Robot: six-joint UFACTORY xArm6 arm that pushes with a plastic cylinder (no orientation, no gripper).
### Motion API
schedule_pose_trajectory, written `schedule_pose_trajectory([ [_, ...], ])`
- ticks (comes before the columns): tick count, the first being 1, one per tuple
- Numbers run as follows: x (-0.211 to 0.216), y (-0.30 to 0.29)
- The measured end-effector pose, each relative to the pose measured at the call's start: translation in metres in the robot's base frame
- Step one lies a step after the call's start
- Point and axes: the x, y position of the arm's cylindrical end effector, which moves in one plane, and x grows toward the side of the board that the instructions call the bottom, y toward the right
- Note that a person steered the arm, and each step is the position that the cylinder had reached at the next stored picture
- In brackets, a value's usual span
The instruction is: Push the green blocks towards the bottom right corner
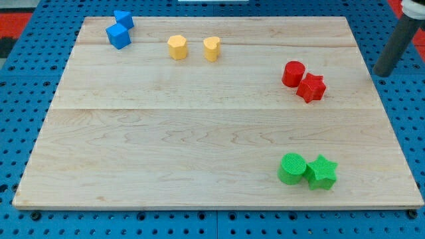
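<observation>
A green cylinder (291, 168) and a green star block (322, 172) sit touching each other near the board's bottom right. My tip (382, 73) is at the view's right, just off the board's right edge, far above the green blocks and right of the red blocks.
The wooden board (166, 133) lies on a blue pegboard. A red cylinder (293, 73) touches a red star (311, 87) at the right. A yellow hexagon (176, 47) and a yellow heart (211, 48) sit near the top. Two blue blocks (119, 36) (123, 19) are at the top left.
</observation>
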Motion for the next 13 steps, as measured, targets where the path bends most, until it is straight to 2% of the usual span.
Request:
schedule_pose_trajectory([
  [1,0.053,-0.001],
  [2,0.078,-0.028],
  [3,0.078,-0.122],
  [4,0.108,-0.205],
  [5,0.112,-0.255],
  [6,0.181,-0.255],
  [7,0.226,-0.24],
  [8,0.246,-0.185],
  [10,0.229,-0.222],
  [11,0.223,-0.194],
  [12,0.226,-0.193],
  [13,0.227,-0.134],
])
